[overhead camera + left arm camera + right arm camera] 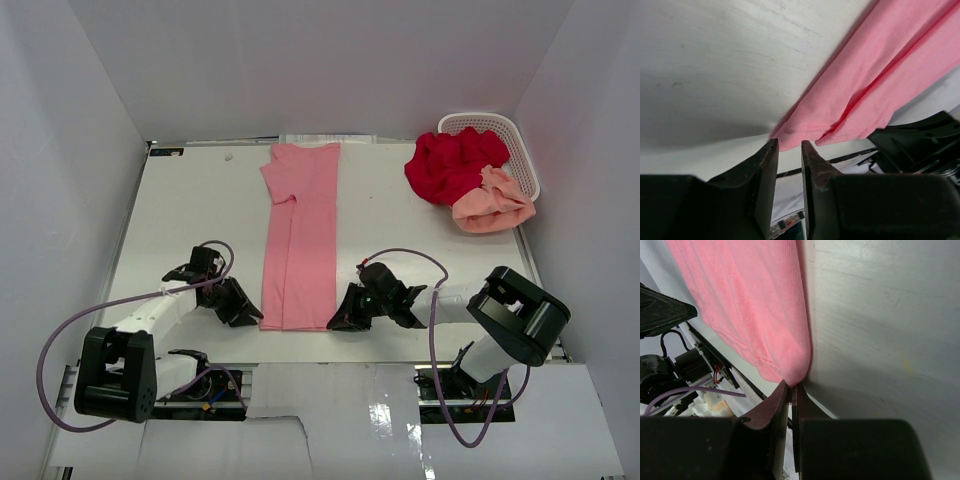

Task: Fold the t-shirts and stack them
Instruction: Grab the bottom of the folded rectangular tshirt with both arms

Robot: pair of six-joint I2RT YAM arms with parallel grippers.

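Observation:
The medium pink t-shirt (300, 240) lies as a long narrow strip down the middle of the white table (190, 210), collar end far, hem near. My right gripper (336, 322) sits at the hem's right corner and is shut on it; in the right wrist view the pink fabric (750, 305) bunches into the closed fingertips (792, 386). My left gripper (250, 318) is at the hem's left corner. In the left wrist view its jaws (789, 145) stand apart, with the shirt's corner (790, 132) just ahead of the tips, not between them.
The deep red t-shirt (450, 165) and the pale peach t-shirt (492, 205) lie crumpled at the back right, spilling from a white perforated basket (520, 140). The table's near edge runs right behind both grippers. White walls enclose the table.

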